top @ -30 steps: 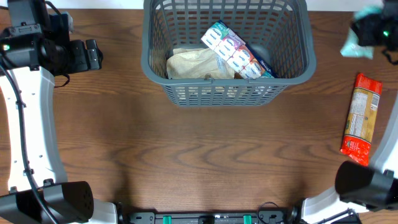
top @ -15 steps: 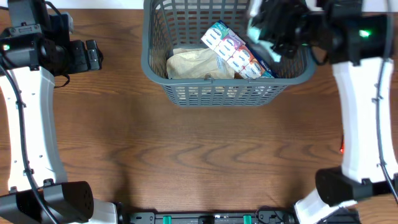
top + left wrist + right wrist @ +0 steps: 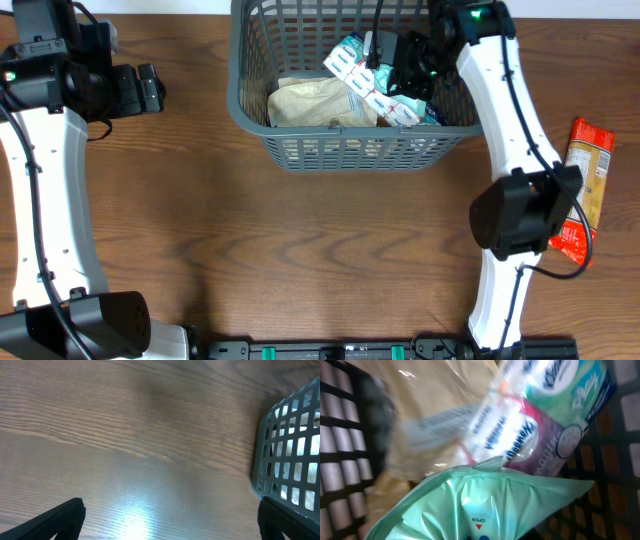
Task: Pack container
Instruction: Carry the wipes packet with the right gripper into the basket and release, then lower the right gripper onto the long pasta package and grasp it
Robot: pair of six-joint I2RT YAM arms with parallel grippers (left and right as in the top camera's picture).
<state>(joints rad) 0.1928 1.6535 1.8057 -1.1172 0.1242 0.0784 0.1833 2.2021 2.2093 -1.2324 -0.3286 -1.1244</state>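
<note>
I'm at the drop-off step. My right end effector (image 3: 395,65) is down inside the basket (image 3: 300,130), which sits at the far edge of the desk (image 3: 300,240), about the middle. In the right wrist view a green packet (image 3: 485,500) fills the bottom of the picture, right where the grip would be. It hides the fingers, so I cannot tell whether they are clamped on it or slack. I judge it is being carried.

Below it lie a tissue pack (image 3: 545,425) and a tan bag (image 3: 310,100), and together they cover much of the floor. The next move, as I see it, is to let the green packet go on top of them, then lift straight up so the wrist clears the rim and the lattice wall.

After that, a red packet (image 3: 578,190) waits on the desk at the right edge. It lies close beside my right arm's base, so reaching it means folding the arm well back.

My left end effector (image 3: 152,88) hangs over bare desk left of the basket, fingers wide apart, holding nothing and out of the way.
</note>
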